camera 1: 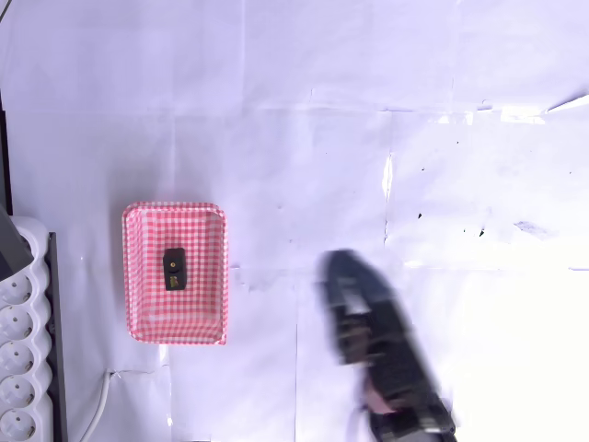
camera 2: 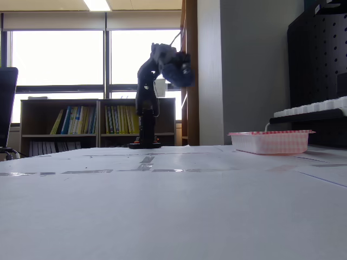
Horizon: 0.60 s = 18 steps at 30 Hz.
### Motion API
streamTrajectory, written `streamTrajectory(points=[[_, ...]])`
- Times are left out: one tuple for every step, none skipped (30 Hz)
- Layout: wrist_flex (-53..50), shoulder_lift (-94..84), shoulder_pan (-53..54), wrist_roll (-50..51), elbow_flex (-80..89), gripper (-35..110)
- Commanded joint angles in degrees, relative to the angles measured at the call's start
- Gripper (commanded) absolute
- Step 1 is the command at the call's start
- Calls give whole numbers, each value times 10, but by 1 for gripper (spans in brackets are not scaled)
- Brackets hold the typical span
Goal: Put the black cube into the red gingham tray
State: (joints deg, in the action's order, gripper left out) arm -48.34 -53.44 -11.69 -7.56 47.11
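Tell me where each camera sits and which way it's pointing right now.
Overhead view: above the table, looking straight down; blurred arm at lower right, black cube lying in the red gingham tray.
Fixed view: at tabletop height, looking across to windows and bookshelves; whole arm raised, gripper blurred.
Shared: arm, tray, table.

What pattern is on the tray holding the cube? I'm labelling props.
Red-and-white gingham check on the tray, clearest in the overhead view.
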Motion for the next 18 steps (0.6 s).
streamTrajectory(points=[[16,439,64,58,-243,0],[23,460,73,65,-279,0],[24,484,77,76,-316,0],[24,508,82,84,-353,0],[24,533,85,89,-387,0],[24,550,91,96,-416,0],[24,561,94,103,-441,0],[24,570,98,107,-461,0],[-2,578,103,108,-462,0],[-31,584,103,106,-462,0],[-67,592,103,116,-462,0],[-93,603,102,117,-462,0],[-117,611,102,117,-462,0],[-148,622,102,122,-462,0],[-180,630,102,133,-462,0],[-205,634,104,138,-462,0],[-228,635,107,138,-462,0],[-247,635,110,141,-462,0]])
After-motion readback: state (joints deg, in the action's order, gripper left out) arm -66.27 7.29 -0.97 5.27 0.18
